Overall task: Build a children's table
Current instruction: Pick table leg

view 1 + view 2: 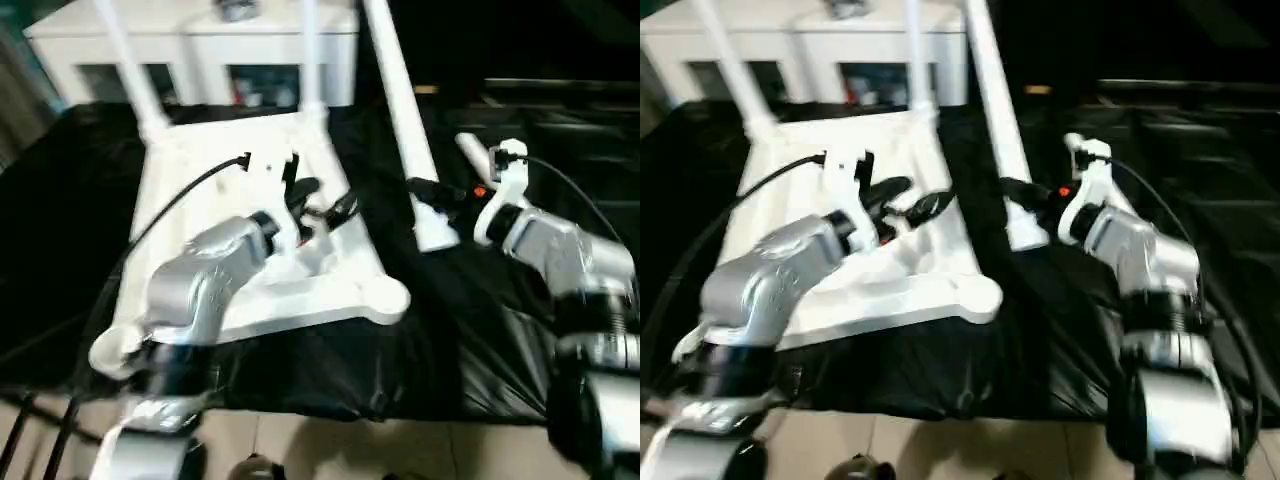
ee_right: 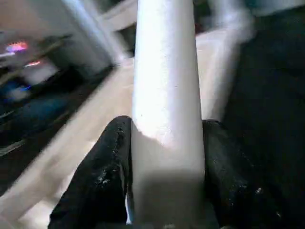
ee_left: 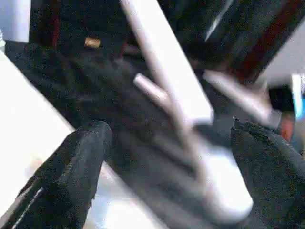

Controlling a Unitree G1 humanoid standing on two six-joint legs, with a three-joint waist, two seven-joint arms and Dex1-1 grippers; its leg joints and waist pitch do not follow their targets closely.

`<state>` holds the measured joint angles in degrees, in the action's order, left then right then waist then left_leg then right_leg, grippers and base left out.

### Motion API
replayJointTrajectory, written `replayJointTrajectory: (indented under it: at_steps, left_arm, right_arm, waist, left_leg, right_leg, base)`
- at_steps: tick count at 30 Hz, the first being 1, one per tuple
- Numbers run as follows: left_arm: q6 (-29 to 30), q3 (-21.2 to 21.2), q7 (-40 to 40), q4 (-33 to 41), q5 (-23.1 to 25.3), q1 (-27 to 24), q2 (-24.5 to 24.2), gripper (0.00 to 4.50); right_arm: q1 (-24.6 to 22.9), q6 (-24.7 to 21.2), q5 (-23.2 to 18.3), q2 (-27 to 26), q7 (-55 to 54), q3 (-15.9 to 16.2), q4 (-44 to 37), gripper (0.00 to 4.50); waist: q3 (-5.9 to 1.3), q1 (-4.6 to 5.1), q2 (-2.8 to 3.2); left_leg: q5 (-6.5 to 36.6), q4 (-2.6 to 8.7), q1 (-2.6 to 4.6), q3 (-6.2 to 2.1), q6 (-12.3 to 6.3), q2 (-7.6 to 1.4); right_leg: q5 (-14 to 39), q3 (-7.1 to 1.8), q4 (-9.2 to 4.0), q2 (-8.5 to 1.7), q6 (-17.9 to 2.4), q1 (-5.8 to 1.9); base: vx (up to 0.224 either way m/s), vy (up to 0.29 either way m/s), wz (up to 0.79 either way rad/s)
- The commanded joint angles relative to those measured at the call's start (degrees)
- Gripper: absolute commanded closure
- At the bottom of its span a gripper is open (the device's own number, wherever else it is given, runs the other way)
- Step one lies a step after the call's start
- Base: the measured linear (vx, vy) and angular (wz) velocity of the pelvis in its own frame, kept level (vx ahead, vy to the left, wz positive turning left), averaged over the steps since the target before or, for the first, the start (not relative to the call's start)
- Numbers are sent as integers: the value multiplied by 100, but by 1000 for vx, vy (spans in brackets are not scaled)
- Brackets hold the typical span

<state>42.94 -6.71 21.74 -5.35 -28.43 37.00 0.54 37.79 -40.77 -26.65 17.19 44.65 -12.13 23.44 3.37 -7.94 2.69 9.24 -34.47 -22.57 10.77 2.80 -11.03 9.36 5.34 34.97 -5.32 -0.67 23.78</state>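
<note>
The white table top [image 1: 335,285] lies upside down on a black cloth, ribbed side up. Two white legs [image 1: 130,70] [image 1: 308,60] stand in its far corners. A round socket [image 1: 386,298] shows at its near right corner. My right gripper [image 1: 430,190] is shut on a third leg [image 1: 400,110] near its thick end; the leg rises steeply just right of the top, its end close to the cloth. The right wrist view shows both fingers [image 2: 107,171] hugging that leg [image 2: 167,95]. My left gripper [image 1: 322,200] hangs open over the top's underside, holding nothing.
A white glass-doored cabinet [image 1: 200,45] stands behind the work. The black cloth [image 1: 450,340] covers the low surface and ends near the front, where pale floor [image 1: 330,450] shows. Black cables run from both wrists.
</note>
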Motion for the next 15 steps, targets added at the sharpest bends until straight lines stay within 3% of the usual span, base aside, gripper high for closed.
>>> replayJointTrajectory:
  at_steps: [1, 3, 7, 9, 11, 15]
  left_arm:
    - [90, -84, -110, -49, -186, 106, 40, 0]
    - [207, -396, -310, -349, -407, 397, 345, 0]
    - [341, -709, -465, -482, -870, 513, 623, 0]
    - [353, -731, -498, -493, -889, 532, 652, 0]
    - [364, -748, -559, -519, -889, 549, 674, 0]
    - [284, -897, -910, -495, -895, 583, 771, 36]
  right_arm:
    - [38, -65, -163, 25, 133, 73, -323, 264]
    - [-282, -307, -416, -43, 378, 226, -1105, 264]
    - [-506, -457, -530, -70, 462, 460, -1602, 264]
    - [-559, -489, -568, -66, 462, 491, -1707, 264]
    - [-619, -531, -612, -66, 474, 534, -1834, 264]
    - [-694, -568, -568, -97, 382, 657, -2020, 264]
  waist:
    - [-506, -28, -131]
    - [-475, -72, -146]
    - [-468, -77, -137]
    - [-470, -76, -139]
    - [-456, -70, -211]
    - [-457, -81, -207]
  left_leg:
    - [772, 297, 105, -73, -444, -169]
    - [922, 314, 112, -71, -386, -167]
    - [1001, 331, 94, -88, -262, -151]
    - [1031, 341, 94, -94, -227, -151]
    - [1035, 351, 82, -91, -214, -149]
    - [967, 356, 73, -106, -185, -156]
  right_leg:
    - [1157, -233, -401, -290, -1148, -341]
    - [1486, -236, -460, -304, -992, -331]
    - [1763, -227, -499, -302, -775, -339]
    - [1847, -225, -509, -304, -707, -334]
    - [1997, -231, -535, -308, -579, -336]
    - [2060, -231, -526, -321, -484, -333]
  base:
    - [0, 0, 0]
    - [0, 0, 0]
    - [0, 0, 0]
    - [0, 0, 0]
    - [0, 0, 0]
    - [0, 0, 0]
